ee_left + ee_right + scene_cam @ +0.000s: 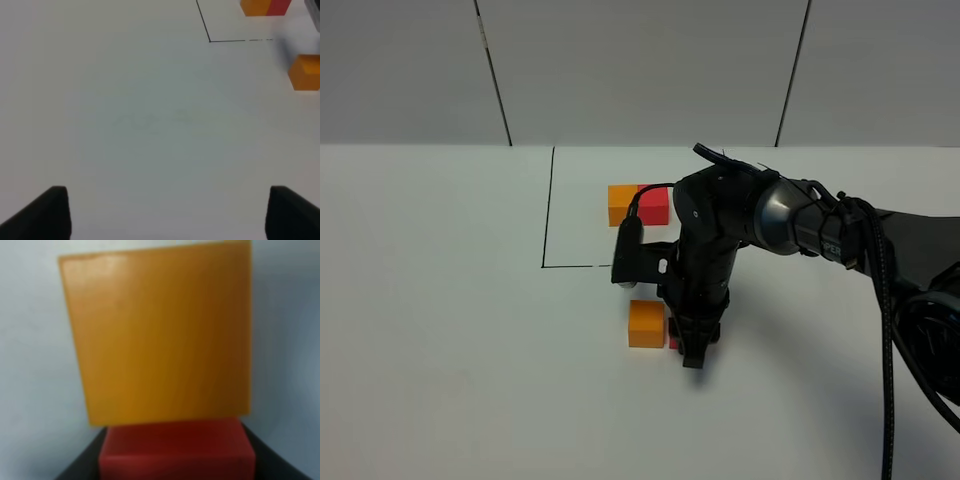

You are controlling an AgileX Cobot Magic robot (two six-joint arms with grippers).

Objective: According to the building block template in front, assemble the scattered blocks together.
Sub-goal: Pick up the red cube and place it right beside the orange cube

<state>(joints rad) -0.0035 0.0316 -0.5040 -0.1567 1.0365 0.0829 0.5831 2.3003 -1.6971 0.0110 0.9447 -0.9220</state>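
The right pincer (pixel 692 355) pinches the red block (pixel 175 450) just short of the orange block (pixel 646 324) to copy the joined orange-red template (pixel 638 204) lying beyond the orange block, while the left pincer (pixel 167 215) hangs spread over bare tabletop (pixel 125 125), well apart from the orange block.

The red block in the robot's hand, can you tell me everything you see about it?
The red block is a plain, matte cube with smooth faces and no marks. The right hand is shut on it, gripping it from both sides. It is down at the white table, with one face just short of the loose orange block. From the high camera the hand hides almost all of it.
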